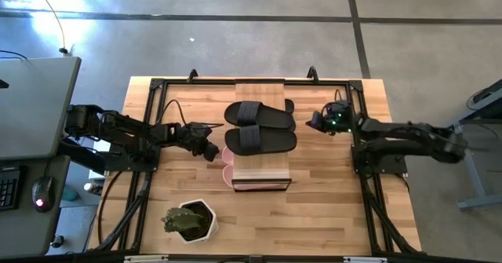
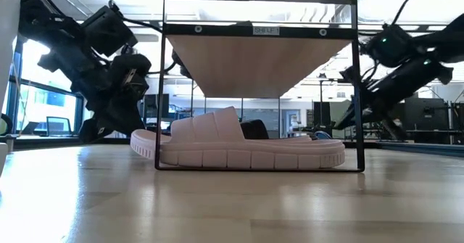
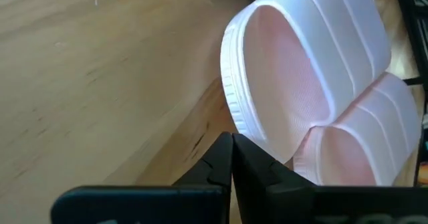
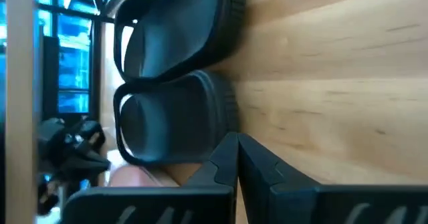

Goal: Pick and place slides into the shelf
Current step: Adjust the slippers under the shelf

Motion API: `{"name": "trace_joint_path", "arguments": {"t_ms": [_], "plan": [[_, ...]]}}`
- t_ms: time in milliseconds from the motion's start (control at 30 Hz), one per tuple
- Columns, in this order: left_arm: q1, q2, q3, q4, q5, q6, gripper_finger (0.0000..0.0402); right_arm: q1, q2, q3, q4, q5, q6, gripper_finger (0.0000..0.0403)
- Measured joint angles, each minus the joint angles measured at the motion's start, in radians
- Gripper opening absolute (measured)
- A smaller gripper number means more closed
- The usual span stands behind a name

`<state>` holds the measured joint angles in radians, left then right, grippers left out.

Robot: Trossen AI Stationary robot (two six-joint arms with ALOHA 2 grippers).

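Two black slides rest atop the shelf, between both arms. The closed left gripper sits just beside the pink slides (lower tier, on the bench). The right gripper, also closed and empty, hovers near the black pair.

Potted plant near table front edge; keyboard & mouse on side desk.

Grey concrete floor with dark seam lines. Grey desk at one side, mouse on it. Big bright windows beyond, office furniture dim.
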<state>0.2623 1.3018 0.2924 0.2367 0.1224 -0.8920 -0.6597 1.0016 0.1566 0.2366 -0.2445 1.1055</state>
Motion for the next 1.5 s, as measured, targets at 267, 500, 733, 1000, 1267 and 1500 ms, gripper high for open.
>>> {"name": "trace_joint_path", "arguments": {"t_ms": [267, 500, 733, 1000, 1267, 1500], "plan": [[-0.001, 0.000, 0.000, 0.034, 0.041, -0.034, 0.0000, 0.006, 0.306, 0.114, 0.081, -0.048, -0.058, 0.0000], [0.000, 0.000, -0.001, 0.032, -0.047, -0.038, 0.0000, 0.008, 0.449, 0.231, 0.079, -0.054, -0.075, 0.0000], [0.000, 0.000, -0.001, 0.056, -0.118, -0.053, 0.0000, 0.057, 0.517, 0.277, 0.084, -0.070, -0.068, 0.0000], [0.000, 0.000, -0.001, -0.028, -0.078, -0.066, 0.0000, 0.066, 0.521, 0.281, 0.082, -0.061, -0.064, 0.0000], [-0.001, -0.004, -0.001, -0.051, 0.059, -0.040, 0.0000, 0.067, 0.521, 0.281, 0.082, -0.061, -0.067, 0.0000], [-0.001, -0.003, 0.000, 0.110, 0.045, -0.084, 0.0000, 0.067, 0.521, 0.281, 0.088, -0.063, -0.084, 0.0000]]}}
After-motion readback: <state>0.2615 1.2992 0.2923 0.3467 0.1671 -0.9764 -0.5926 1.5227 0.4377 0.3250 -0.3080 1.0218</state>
